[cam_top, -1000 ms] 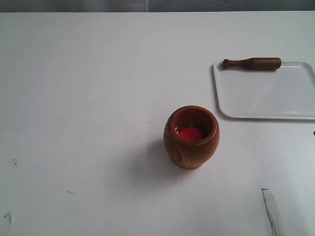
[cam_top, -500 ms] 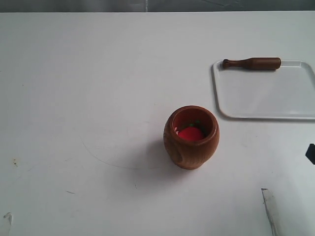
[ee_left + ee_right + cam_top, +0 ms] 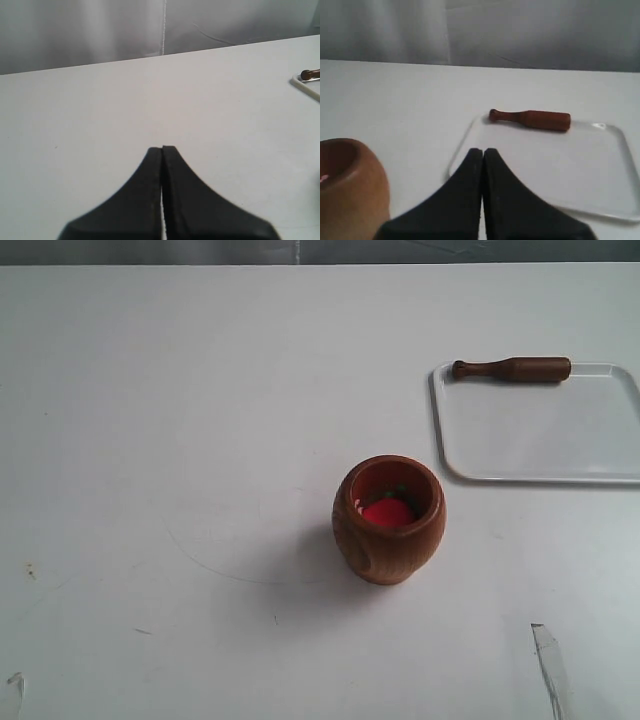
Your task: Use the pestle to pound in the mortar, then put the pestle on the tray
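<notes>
Mortar (image 3: 389,520): barrel-shaped, reddish-brown grained wood, thick-walled, upright on white table (image 3: 150,390), holding red piece (image 3: 388,511) with green bit. Dark-brown pestle (image 3: 511,369): thick end tapering to knobbed neck, lying along far rim of white rounded-corner tray (image 3: 540,435), well apart from mortar. Both pincers clenched on nothing: left gripper (image 3: 162,148), right gripper (image 3: 483,150), fingertips touching.

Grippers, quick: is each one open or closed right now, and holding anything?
Left gripper: closed, holding nothing.
Right gripper: closed, holding nothing.
</notes>
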`<state>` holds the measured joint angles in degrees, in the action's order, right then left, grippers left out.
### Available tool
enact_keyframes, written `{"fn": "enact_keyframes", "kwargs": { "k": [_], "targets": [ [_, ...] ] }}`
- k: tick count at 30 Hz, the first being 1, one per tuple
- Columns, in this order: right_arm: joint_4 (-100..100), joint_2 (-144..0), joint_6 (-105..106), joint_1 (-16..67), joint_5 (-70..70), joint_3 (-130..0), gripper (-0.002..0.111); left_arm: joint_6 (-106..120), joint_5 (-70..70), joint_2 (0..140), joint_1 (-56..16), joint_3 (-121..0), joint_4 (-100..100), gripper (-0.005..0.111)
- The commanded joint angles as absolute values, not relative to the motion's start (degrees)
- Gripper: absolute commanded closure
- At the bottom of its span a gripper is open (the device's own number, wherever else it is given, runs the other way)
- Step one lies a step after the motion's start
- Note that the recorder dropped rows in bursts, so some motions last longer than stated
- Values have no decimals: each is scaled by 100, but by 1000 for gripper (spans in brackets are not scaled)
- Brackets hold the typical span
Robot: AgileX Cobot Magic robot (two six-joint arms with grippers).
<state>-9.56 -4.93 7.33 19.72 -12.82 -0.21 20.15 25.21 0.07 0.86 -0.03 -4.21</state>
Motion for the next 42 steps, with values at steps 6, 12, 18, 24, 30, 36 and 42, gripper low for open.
{"fn": "enact_keyframes", "kwargs": {
  "k": [6,12,18,24,30,36,42],
  "targets": [
    [-526,0,753,2264,-1865,0,108,1968,2503,0,42,0,-379,107],
    [-312,0,753,2008,-1902,0,108,1968,2503,0,42,0,-379,107],
    [-298,0,664,1785,-1913,0,108,1968,2503,0,42,0,-379,107],
    [-298,0,629,1785,-1913,0,108,1968,2503,0,42,0,-379,107],
    [-298,0,605,1785,-1913,0,108,1968,2503,0,42,0,-379,107],
    [-298,0,605,1785,-1913,0,108,1968,2503,0,42,0,-379,107],
    [-298,0,605,1785,-1913,0,108,1968,2503,0,42,0,-379,107]
  ]
}}
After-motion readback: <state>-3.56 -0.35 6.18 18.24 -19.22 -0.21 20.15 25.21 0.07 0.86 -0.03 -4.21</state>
